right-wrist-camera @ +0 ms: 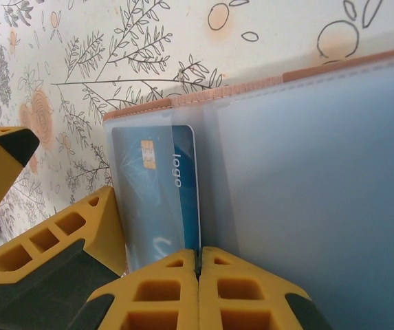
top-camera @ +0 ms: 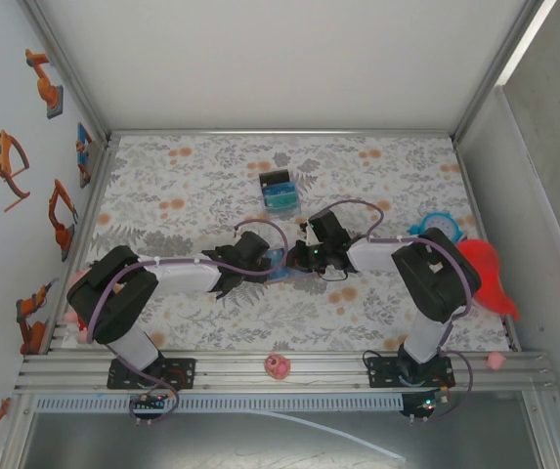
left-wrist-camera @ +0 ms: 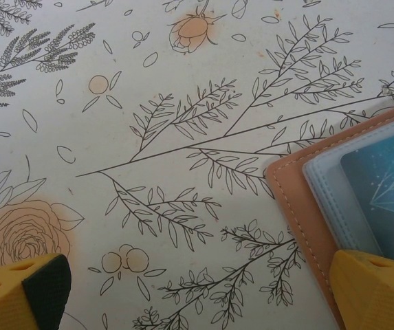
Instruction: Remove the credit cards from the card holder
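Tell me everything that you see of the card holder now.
The card holder lies open on the flowered tablecloth. Its tan, leather-like cover has pale stitching; inside are clear bluish pockets, one holding a blue card with a chip. The right hand is shut at that pocket's edge; the open left hand has one finger over its corner.

Top overhead, wrists close, sharing card holder [left-wrist-camera: 289, 199]

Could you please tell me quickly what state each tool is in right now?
Left tool: open, holding nothing.
Right tool: shut at the credit card edge; grip unclear.
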